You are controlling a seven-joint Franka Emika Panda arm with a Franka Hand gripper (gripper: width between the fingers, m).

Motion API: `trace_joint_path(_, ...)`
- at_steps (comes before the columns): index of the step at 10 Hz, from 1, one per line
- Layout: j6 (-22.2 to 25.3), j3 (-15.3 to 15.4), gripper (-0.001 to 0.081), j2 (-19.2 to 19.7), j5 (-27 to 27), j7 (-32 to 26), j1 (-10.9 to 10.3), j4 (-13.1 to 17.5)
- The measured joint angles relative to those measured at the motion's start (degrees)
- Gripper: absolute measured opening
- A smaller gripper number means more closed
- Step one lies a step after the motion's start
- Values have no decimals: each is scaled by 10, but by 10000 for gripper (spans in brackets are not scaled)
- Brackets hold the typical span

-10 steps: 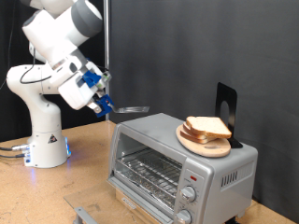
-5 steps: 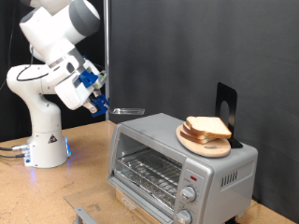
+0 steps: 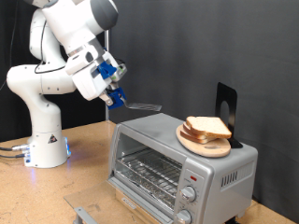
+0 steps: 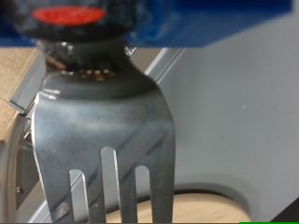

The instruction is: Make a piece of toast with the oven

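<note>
The gripper [image 3: 120, 97] has moved in the last second — it was off the oven's [image 3: 182, 163] corner towards the exterior view's left, and now it is higher and closer, above the oven's top near that same corner. It is closed on the handle of a slotted metal spatula [image 3: 142, 107], and the spatula sticks out flat towards the exterior view's right, over the oven's roof. In the wrist view the spatula [image 4: 103, 131] fills the picture, its slots pointing along the grey oven top, and a pale wooden edge shows beyond them. The slices of toast [image 3: 208, 128] lie in a small stack on a round wooden board [image 3: 204, 143] on the oven's top, at the far end from the gripper; the spatula is well apart from it. The oven door is open and the rack inside is bare — so I judge no slice has gone in yet, and the arm is bringing the spatula towards the bread.
</note>
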State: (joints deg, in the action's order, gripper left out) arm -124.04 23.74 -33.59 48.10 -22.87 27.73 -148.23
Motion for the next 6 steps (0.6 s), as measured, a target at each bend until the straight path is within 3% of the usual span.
trace_joint_path(6, -76, 54, 491, 106, -20, 63, 12, 70)
